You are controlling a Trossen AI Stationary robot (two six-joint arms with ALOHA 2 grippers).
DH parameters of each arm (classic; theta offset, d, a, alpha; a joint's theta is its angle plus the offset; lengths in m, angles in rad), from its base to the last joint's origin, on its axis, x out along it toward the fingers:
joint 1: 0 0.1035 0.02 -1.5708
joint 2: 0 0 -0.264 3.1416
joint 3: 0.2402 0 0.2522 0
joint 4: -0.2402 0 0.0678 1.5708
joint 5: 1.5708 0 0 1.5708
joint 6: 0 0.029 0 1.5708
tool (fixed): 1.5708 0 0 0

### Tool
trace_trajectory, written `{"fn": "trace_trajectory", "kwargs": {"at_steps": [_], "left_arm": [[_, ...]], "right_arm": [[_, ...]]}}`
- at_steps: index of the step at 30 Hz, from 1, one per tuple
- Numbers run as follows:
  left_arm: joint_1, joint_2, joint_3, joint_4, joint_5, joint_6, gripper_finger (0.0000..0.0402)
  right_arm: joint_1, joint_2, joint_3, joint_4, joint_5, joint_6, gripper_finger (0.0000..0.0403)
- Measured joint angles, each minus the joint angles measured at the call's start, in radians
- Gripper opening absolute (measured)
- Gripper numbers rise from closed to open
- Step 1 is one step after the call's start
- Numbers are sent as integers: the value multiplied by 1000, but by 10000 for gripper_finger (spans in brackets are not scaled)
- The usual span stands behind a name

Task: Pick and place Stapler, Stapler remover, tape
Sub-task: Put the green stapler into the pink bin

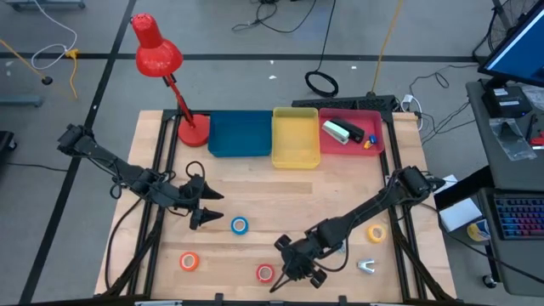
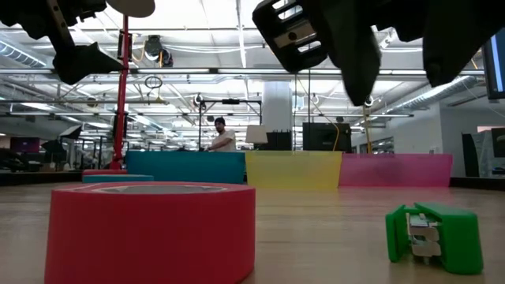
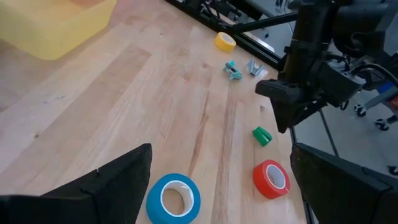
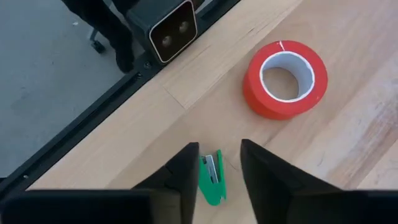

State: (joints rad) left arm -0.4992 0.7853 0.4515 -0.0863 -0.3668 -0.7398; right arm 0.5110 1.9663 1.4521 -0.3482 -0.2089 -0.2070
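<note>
While my right gripper [image 4: 216, 163] hangs open over the green stapler [image 4: 211, 178], its long side runs between my fingers (red tape [image 4: 285, 78] nearby).

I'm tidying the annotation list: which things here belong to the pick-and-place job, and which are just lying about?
Job:
red tape
blue tape
orange tape
yellow tape
small green stapler
staple remover
right tool

Lying about:
red desk lamp
blue bin
yellow bin
</note>
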Motion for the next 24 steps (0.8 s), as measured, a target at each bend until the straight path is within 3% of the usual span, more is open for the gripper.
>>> {"fn": "trace_trajectory", "kwargs": {"at_steps": [9, 24], "left_arm": [[0, 0, 0, 0, 0, 4, 379], [0, 0, 0, 0, -1, 29, 379]], "right_arm": [[2, 0, -3, 3, -1, -46, 190], [-8, 0, -129, 126, -2, -49, 196]]}}
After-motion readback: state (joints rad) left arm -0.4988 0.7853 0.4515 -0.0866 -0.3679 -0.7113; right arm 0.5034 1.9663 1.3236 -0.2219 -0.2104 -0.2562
